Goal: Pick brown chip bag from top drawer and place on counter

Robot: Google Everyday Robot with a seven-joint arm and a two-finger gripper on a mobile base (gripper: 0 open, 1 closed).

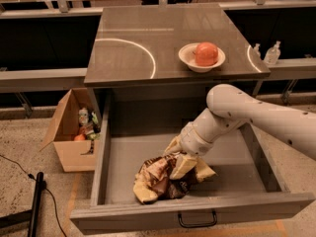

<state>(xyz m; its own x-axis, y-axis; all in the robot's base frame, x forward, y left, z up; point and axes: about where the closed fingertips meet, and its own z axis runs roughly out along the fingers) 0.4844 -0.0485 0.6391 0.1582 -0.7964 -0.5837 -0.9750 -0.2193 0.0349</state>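
Camera view has my gripper down inside the drawer, pressed onto the right end of the bag. The bag lies crumpled on the drawer's flat grey floor, close behind the front panel. Whether my grip has closed on it I cannot tell.

The bag is wrinkly foil, dark brown and tan, slick-looking and all folds. If I catch only a loose fold, I judge it could slip free on the way up; squeezed too hard, the contents would crush. As it rises it may also drag against the front panel.

The counter is glossy, flat and hard. A white bowl with a round reddish thing in it sits toward the right, so I'd set down left of it to avoid a knock.
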